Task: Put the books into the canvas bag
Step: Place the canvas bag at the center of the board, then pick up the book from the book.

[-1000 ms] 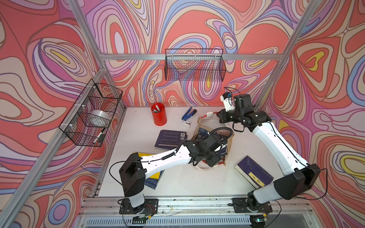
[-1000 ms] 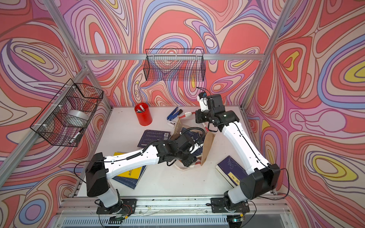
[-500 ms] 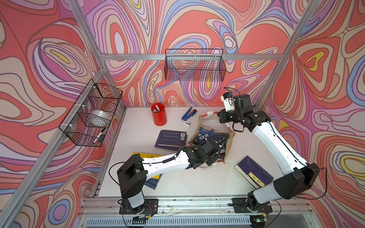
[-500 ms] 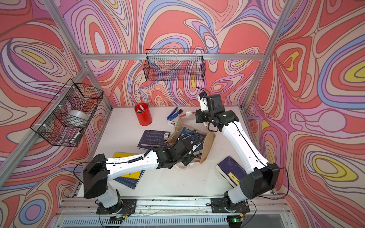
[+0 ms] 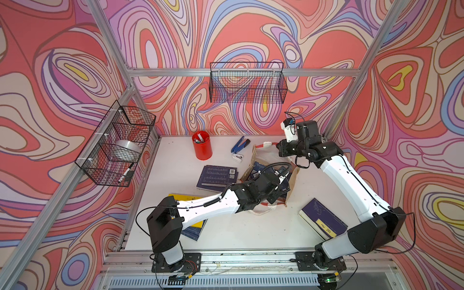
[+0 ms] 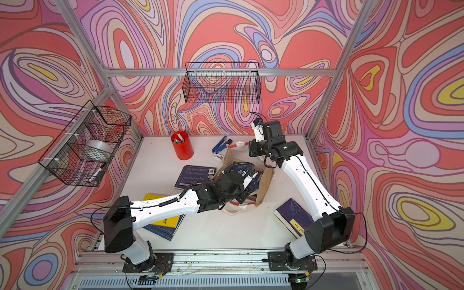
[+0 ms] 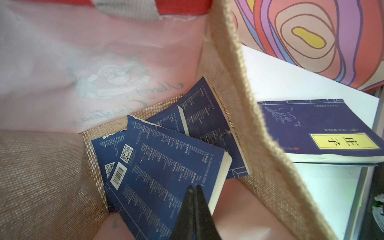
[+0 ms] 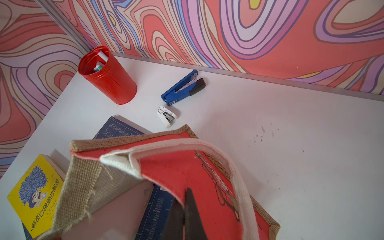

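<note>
The canvas bag [image 5: 292, 180] [image 6: 265, 184] stands open mid-table, tan with a red front panel [image 8: 207, 176]. My right gripper [image 8: 185, 199] is shut on the rim of the bag's back panel and holds it up. Several navy books [image 7: 166, 162] lie inside on the bag's floor. My left gripper [image 7: 194, 188] hangs inside the bag just above the top book, shut and with nothing in it. Outside the bag lie a navy book [image 5: 324, 221] [image 7: 311, 124] at the front right, another [image 5: 217, 175] to its left, and a yellow book [image 6: 167, 222] [image 8: 35, 193] under my left arm.
A red pen cup [image 5: 202, 148], a blue stapler [image 5: 239, 145] and a white staple remover [image 5: 237, 157] sit at the back of the table. Wire baskets hang on the back wall [image 5: 247, 82] and the left wall [image 5: 118, 143].
My left wrist drew back toward the front a little, then came forward into the bag mouth again. The right arm and the bag have stayed put.
</note>
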Available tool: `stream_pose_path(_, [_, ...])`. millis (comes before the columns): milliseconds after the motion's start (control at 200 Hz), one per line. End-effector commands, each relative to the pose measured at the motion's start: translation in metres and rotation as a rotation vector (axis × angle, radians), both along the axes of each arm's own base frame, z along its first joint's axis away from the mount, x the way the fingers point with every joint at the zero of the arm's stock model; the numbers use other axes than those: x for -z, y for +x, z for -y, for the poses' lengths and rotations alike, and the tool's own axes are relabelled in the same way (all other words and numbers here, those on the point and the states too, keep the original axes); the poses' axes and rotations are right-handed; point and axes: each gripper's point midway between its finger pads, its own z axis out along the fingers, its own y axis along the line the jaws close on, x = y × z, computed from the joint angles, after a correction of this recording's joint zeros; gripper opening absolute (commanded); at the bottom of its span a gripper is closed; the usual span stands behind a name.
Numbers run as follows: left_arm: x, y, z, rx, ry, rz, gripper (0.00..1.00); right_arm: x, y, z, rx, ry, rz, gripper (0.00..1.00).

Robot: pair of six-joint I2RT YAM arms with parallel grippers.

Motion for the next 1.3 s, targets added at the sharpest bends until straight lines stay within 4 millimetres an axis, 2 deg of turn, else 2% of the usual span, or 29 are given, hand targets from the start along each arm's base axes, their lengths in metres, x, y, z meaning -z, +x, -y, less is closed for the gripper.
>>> stream_pose_path(0, [-0.029, 0.012, -0.034, -0.066, -0.086, -0.053, 0.45, -0.002, 0.018, 0.018, 0.089, -0.027, 0.011, 0.02])
stream_pose_path(20, [-0.031, 0.013, -0.04, -0.077, -0.087, -0.058, 0.5, 0.0, 0.021, 0.021, 0.098, -0.028, 0.006, 0.05])
stream_pose_path(60, [-0.037, 0.015, -0.056, -0.104, -0.082, -0.055, 0.57, 0.002, 0.028, 0.026, 0.112, -0.031, 0.001, 0.23])
stream_pose_path(95, [-0.043, 0.015, -0.069, -0.125, -0.077, -0.044, 0.61, 0.001, 0.034, 0.027, 0.109, -0.032, 0.008, 0.43])
stream_pose_path(125, [-0.047, 0.015, -0.081, -0.143, -0.066, -0.038, 0.62, -0.001, 0.039, 0.03, 0.118, -0.036, 0.023, 0.54])
stream_pose_path(190, [-0.062, 0.018, -0.105, -0.185, -0.065, -0.004, 0.67, -0.004, 0.053, 0.038, 0.138, -0.051, 0.045, 0.66])
stream_pose_path(245, [-0.073, 0.021, -0.122, -0.214, -0.078, 0.004, 0.71, -0.004, 0.061, 0.042, 0.152, -0.074, 0.042, 0.7])
stream_pose_path(300, [-0.078, 0.027, -0.138, -0.241, -0.092, -0.013, 0.73, -0.012, 0.064, 0.038, 0.123, -0.078, 0.055, 0.74])
stream_pose_path(431, [-0.072, 0.046, -0.171, -0.339, -0.081, -0.068, 0.79, -0.026, 0.047, 0.016, 0.049, -0.052, 0.086, 0.77])
stream_pose_path(536, [-0.061, 0.061, -0.2, -0.444, -0.122, -0.165, 0.84, -0.032, 0.016, -0.024, -0.07, -0.062, 0.102, 0.78])
stream_pose_path(626, [-0.05, 0.074, -0.232, -0.567, -0.171, -0.238, 0.89, -0.037, -0.015, -0.071, -0.199, -0.042, 0.109, 0.82])
stream_pose_path(716, [-0.04, 0.084, -0.261, -0.651, -0.203, -0.296, 0.92, -0.04, -0.037, -0.109, -0.282, 0.056, 0.097, 0.84])
stream_pose_path(786, [-0.028, 0.091, -0.28, -0.7, -0.241, -0.354, 0.98, -0.034, -0.054, -0.144, -0.359, 0.135, 0.073, 0.86])
stream_pose_path(881, [-0.005, 0.101, -0.303, -0.757, -0.304, -0.469, 1.0, -0.009, -0.076, -0.192, -0.457, 0.192, 0.006, 0.87])
stream_pose_path(916, [0.003, 0.105, -0.31, -0.778, -0.322, -0.505, 1.0, 0.006, -0.08, -0.208, -0.472, 0.194, -0.031, 0.87])
stream_pose_path(997, [0.02, 0.115, -0.324, -0.819, -0.353, -0.558, 1.0, 0.037, -0.085, -0.237, -0.487, 0.209, -0.116, 0.87])
stream_pose_path(1042, [0.028, 0.121, -0.33, -0.841, -0.36, -0.571, 1.0, 0.047, -0.085, -0.25, -0.489, 0.231, -0.141, 0.87])
stream_pose_path(1062, [0.031, 0.123, -0.332, -0.846, -0.362, -0.574, 1.0, 0.063, -0.082, -0.256, -0.476, 0.226, -0.172, 0.87])
stream_pose_path(1157, [0.046, 0.133, -0.336, -0.858, -0.371, -0.615, 1.0, 0.099, -0.073, -0.269, -0.43, 0.235, -0.251, 0.88])
stream_pose_path(1252, [0.063, 0.142, -0.331, -0.843, -0.409, -0.669, 1.0, 0.141, -0.065, -0.273, -0.374, 0.194, -0.338, 0.88])
stream_pose_path(1297, [0.072, 0.146, -0.328, -0.843, -0.419, -0.692, 1.0, 0.16, -0.062, -0.272, -0.341, 0.17, -0.369, 0.92])
